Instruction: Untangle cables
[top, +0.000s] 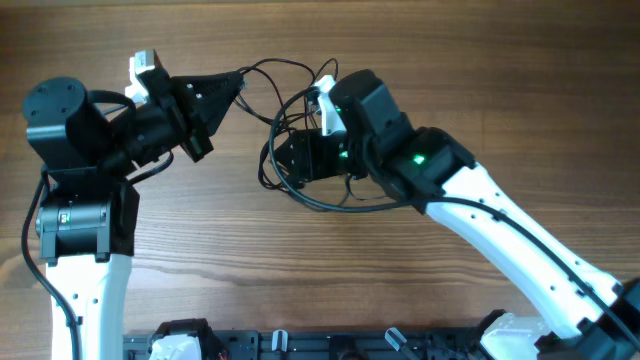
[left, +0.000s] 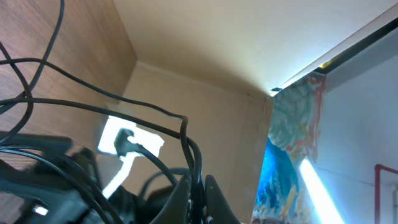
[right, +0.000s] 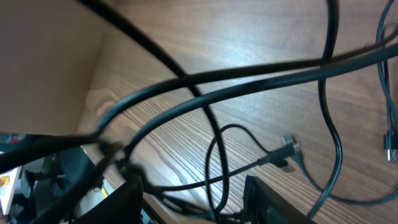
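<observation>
Wooden desk (top: 480, 70). The cables (top: 270, 150) lie tangled at its far centre, between both arms. Left gripper (top: 236, 84): pressed together, pinching a cable at the tangle's left end. Right gripper (top: 300, 155): spread, over the tangle, with strands running between its fingers (right: 134, 196).

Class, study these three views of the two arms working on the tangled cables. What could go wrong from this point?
1. The left jaws are shut on a cable; pulling harder could tighten the tangle rather than free it.
2. The right jaws stand open with several loops between them; closing now might catch more than one cord.
3. A plug lies loose on the table and could snag in a loop.
</observation>
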